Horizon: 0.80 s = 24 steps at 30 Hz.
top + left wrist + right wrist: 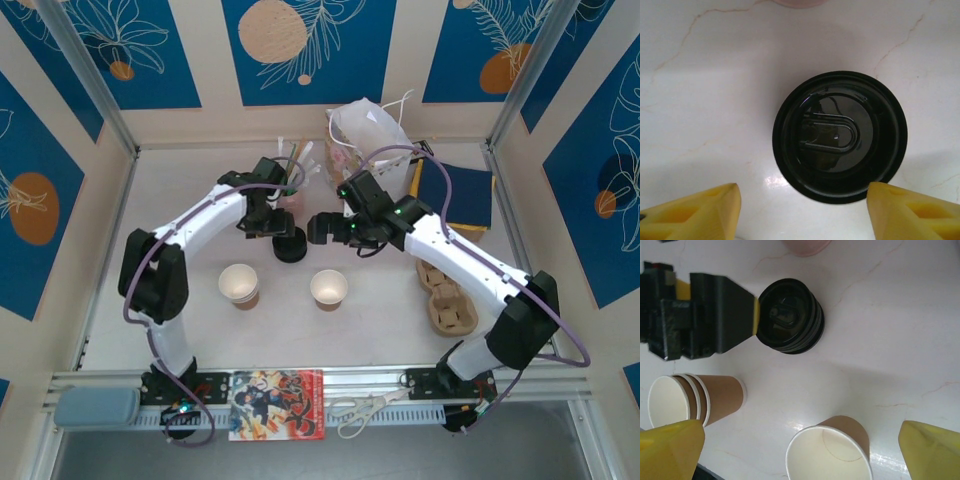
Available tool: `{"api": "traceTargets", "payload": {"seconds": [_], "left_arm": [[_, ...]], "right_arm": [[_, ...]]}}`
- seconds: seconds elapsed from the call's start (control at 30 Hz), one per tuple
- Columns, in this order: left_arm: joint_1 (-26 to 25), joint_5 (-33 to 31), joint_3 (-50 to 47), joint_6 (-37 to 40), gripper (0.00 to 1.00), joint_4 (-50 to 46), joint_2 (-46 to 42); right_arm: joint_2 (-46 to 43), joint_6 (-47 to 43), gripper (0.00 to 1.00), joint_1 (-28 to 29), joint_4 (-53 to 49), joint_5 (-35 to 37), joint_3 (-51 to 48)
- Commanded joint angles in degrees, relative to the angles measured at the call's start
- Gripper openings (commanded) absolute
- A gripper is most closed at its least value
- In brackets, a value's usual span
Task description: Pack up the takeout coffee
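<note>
Two kraft-brown takeout coffee cups stand empty on the white table: a nested stack (238,284) (695,397) on the left and a single cup (328,288) (830,452) on the right. Behind them sits a stack of black lids (291,247) (840,136) (790,315). My left gripper (278,226) (802,215) hangs over the lids, open. Its yellow fingertips (695,212) flank the top lid's near edge, the right one close against the rim. My right gripper (322,228) (800,455) is open above the single cup and holds nothing.
A pink cup of straws (295,180) and a white plastic bag (365,130) stand at the back. A blue and yellow pad (455,195) and a cardboard cup carrier (445,300) lie on the right. Scissors (355,410) and a magazine (277,405) rest on the front rail.
</note>
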Motion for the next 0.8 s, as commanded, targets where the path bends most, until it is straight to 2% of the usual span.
{"api": "traceTargets", "payload": {"seconds": [0.0,0.13,0.23,0.77], "left_arm": [[0.71,3.09,1.83,0.46,0.62,0.24,1.82],[0.74,2.06,2.45,-0.65,0.51,-0.76,3.10],[0.81,2.46,2.86,-1.03,0.45,-0.64,4.49],[2.20,-0.33,4.18,-0.29,0.37,-2.11,8.04]], "right_arm": [[0.52,-0.18,1.00,0.17,-1.15,-2.20,1.36],[0.92,-1.94,1.00,-1.40,-1.26,-6.12,2.03],[0.51,-3.99,1.00,-1.74,-1.91,-6.41,2.03],[-0.99,-5.61,1.00,-3.29,-2.19,-8.29,1.15]]}}
